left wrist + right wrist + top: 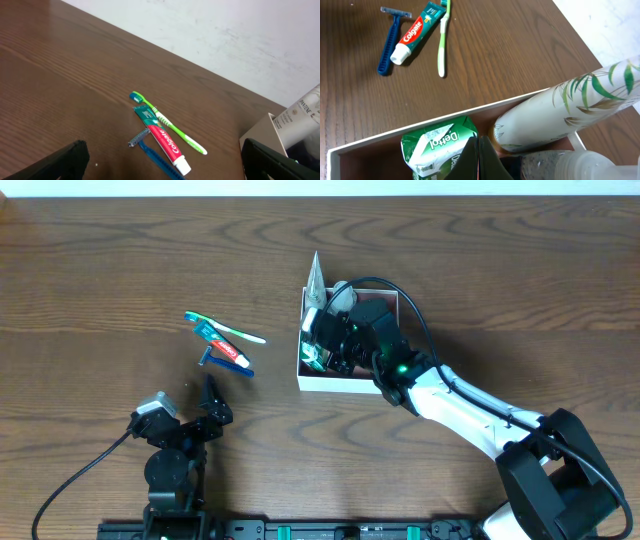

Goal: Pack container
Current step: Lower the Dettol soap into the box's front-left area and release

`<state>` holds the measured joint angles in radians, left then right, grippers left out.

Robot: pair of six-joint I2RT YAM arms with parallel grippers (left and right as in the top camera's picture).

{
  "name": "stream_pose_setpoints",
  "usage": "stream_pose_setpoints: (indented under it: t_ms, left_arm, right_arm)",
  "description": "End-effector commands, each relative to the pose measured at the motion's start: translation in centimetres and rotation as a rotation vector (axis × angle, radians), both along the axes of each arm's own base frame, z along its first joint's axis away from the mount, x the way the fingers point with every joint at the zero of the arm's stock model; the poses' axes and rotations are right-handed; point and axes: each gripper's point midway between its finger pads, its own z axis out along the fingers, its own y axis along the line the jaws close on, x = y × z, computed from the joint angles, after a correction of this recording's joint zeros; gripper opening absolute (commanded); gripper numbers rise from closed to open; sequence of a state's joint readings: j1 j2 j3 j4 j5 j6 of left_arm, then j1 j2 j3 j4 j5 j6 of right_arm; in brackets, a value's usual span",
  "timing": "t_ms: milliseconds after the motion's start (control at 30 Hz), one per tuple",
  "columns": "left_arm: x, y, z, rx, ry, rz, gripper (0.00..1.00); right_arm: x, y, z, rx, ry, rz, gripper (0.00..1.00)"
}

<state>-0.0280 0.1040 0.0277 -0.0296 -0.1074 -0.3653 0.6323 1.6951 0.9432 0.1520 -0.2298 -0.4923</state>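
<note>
The container [330, 385], a shallow white-walled box with a reddish-brown inside, sits right of centre; it also shows in the right wrist view [380, 140]. Inside lie a green Dettol soap packet [435, 145], a white leaf-patterned tube [555, 115] leaning out over the wall, and a translucent bottle [590, 165]. My right gripper [479, 150] is shut, its tips over the Dettol packet inside the container [335, 345]. A green toothbrush [235, 332], a Colgate toothpaste [222, 345] and a blue razor [225, 365] lie together on the table left of the container. My left gripper [213, 405] is open just below them.
The left wrist view shows the toothbrush [170, 124], toothpaste [162, 140] and razor [152, 155] ahead between the open fingers [162, 150], with the container corner [260, 130] and a Pantene bottle [300, 112] at right. The table is dark wood.
</note>
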Motion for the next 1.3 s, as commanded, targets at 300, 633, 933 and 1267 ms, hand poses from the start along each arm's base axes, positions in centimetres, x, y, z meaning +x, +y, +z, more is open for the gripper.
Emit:
stream_pose_setpoints:
  t_ms: [300, 633, 933, 1267]
  left_arm:
    - [-0.2, 0.2, -1.9, 0.013, 0.058, 0.009, 0.98]
    - [-0.2, 0.2, -1.9, 0.013, 0.058, 0.009, 0.98]
    - [-0.2, 0.2, -1.9, 0.013, 0.058, 0.009, 0.98]
    - [-0.2, 0.2, -1.9, 0.013, 0.058, 0.009, 0.98]
  right_arm:
    - [-1.0, 1.2, -1.7, -0.009, 0.052, 0.022, 0.01]
    - [-1.1, 1.3, -3.8, -0.026, 0.090, 0.020, 0.01]
    - [-0.7, 1.8, -3.0, 0.001, 0.055, 0.024, 0.01]
    - [-0.7, 2.1, -2.8, 0.020, 0.063, 0.022, 0.01]
